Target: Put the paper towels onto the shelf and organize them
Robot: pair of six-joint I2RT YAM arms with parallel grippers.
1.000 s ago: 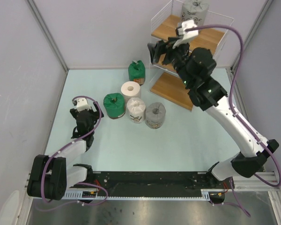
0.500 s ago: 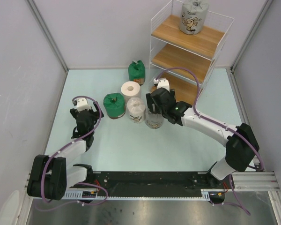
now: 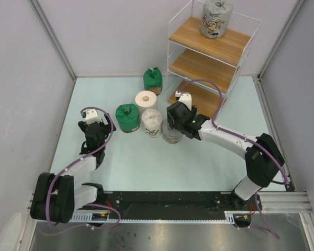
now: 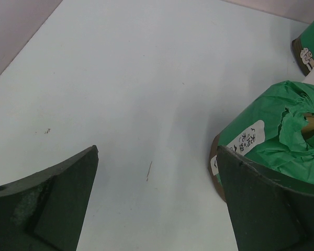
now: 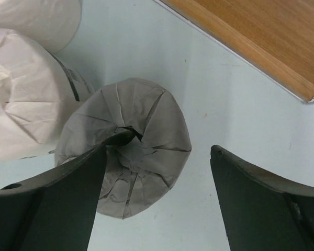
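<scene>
The shelf (image 3: 235, 41) stands at the back right, with one grey-print roll (image 3: 216, 18) on its top board. Five rolls stand on the table: a green one (image 3: 153, 79), a bare white one (image 3: 145, 99), a second green one (image 3: 127, 116), a white-wrapped one (image 3: 152, 123) and a grey one (image 3: 171, 136). My right gripper (image 3: 174, 124) hangs open just above the grey roll (image 5: 131, 141); its left finger (image 5: 68, 198) lies over the roll's centre fold and its right finger (image 5: 261, 204) is off to the roll's right. My left gripper (image 4: 157, 157) is open and empty beside a green roll (image 4: 272, 141).
The shelf's bottom board (image 5: 251, 36) lies close behind the grey roll. The white-wrapped roll (image 5: 26, 104) touches the grey roll's left side, with the bare white roll (image 5: 36, 21) behind it. The far green roll (image 4: 309, 47) shows in the left wrist view. Grey walls enclose the table.
My right arm has swung down from the shelf's top board, where the grey-print roll stays, to hover over the grey roll on the table. The left arm has not moved.
</scene>
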